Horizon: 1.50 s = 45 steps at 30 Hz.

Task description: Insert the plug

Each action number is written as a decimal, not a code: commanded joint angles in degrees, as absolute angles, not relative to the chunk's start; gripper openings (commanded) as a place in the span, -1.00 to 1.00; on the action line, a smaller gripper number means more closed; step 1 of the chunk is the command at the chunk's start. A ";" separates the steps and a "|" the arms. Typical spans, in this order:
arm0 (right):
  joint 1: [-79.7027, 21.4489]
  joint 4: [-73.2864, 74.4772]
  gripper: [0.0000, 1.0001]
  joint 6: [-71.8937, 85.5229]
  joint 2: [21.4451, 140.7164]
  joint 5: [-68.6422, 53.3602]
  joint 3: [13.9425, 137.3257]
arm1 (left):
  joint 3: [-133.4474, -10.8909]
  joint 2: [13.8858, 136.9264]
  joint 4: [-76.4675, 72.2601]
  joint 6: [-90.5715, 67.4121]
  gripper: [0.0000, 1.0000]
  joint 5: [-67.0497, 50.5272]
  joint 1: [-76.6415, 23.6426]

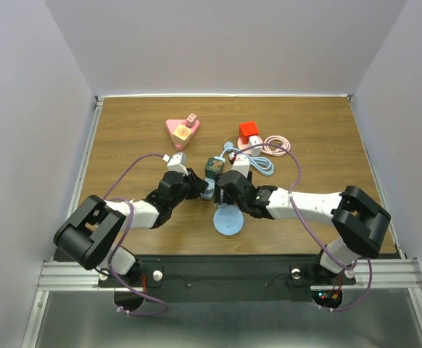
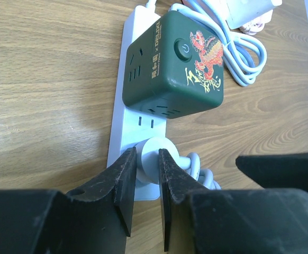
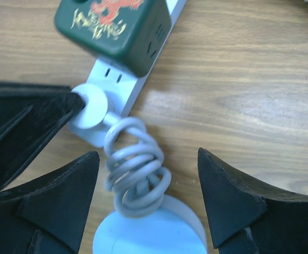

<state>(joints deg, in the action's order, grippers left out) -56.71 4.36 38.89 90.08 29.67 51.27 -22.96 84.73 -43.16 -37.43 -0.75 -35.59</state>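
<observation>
Top external view: both arms are brought together near the middle of the table [image 1: 124, 138], well apart from its edges.

Left wrist view: the plug [image 2: 147, 145], white and round, is found at the end of the strip [image 2: 123, 106] nearest the arms, just beside the green cube [image 2: 170, 63] seated on the same strip. The plug is pinched across its body by the left gripper [image 2: 146, 159]. The pins are hidden, so whether they are fully home cannot be told.

Right wrist view: the right gripper [image 3: 147, 159] is spread wide and nothing is held. The coiled cable [image 3: 135, 180] is straddled by its jaws, apparently untouched, and is run to a pale disc [image 3: 148, 238].

Handling, as judged:
- The plug is taken to be light, hard-shelled and smooth, and apt to twist if only its rim is caught.
- The cable looks springy, so a sideways tug is to be expected.
- Hold is best taken on the plug's body, close to the strip, never on the cable.
- The strip is probably light and may be shifted when pressed.
</observation>
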 commanded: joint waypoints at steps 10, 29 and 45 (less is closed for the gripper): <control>-53.35 -4.04 0.58 39.64 93.34 30.15 54.31 | -21.18 90.18 -28.30 -35.86 -0.91 -2.02 -37.09; -52.91 -5.54 0.57 39.37 96.85 24.97 54.14 | -21.36 90.00 -27.86 -35.86 -0.92 -2.20 -37.09; -53.09 -0.26 -0.33 40.69 99.40 20.13 51.07 | -20.92 91.49 -27.25 -37.44 -1.00 -2.72 -37.70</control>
